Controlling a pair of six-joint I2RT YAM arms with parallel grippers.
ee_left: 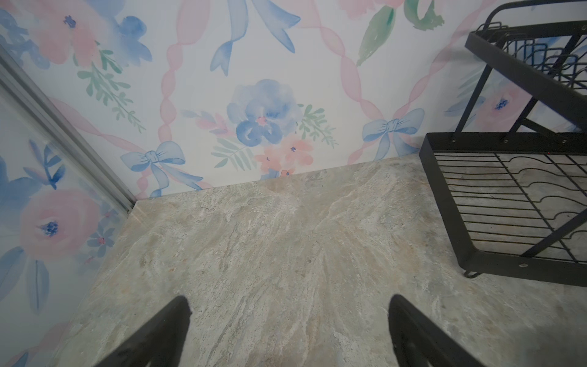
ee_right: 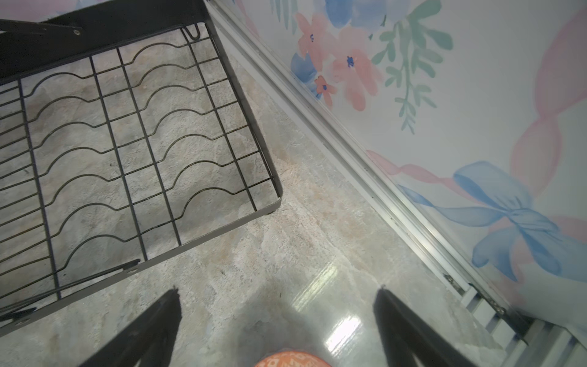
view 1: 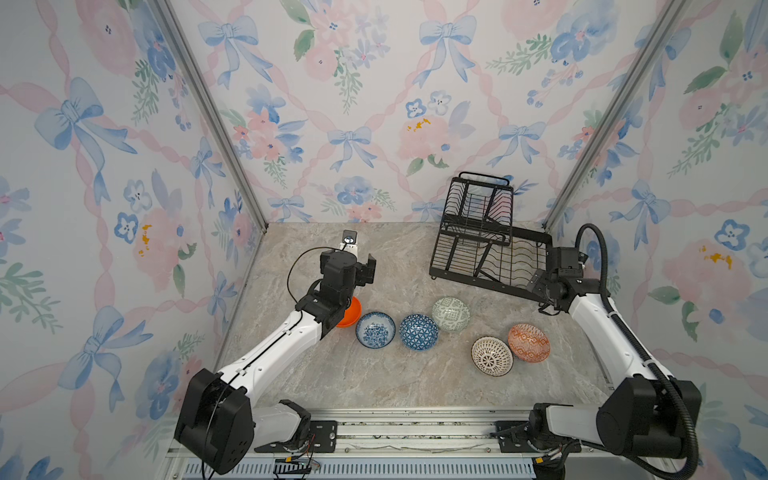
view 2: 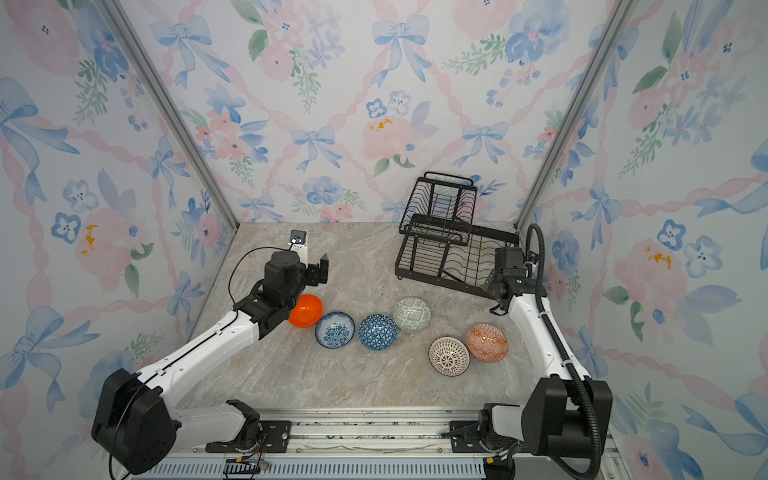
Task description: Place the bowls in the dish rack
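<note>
Left fingers (ee_left: 162, 336) and right fingers (ee_right: 152, 333) gape empty; only the top views show all six bowls (view 1: 417, 331).

Bare tabletop (view 1: 395, 270) between bowls (view 1: 418, 331) and dish rack (view 1: 478, 249).

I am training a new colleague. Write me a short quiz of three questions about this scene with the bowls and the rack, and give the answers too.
1. True or false: the dish rack already holds a bowl.
2. How many bowls lie on the table?
3. Fill in the missing word: the left tool and the right tool are both ___ and hold nothing.

Key: 1 false, both tiers are empty. 2 six. 3 open.
</note>
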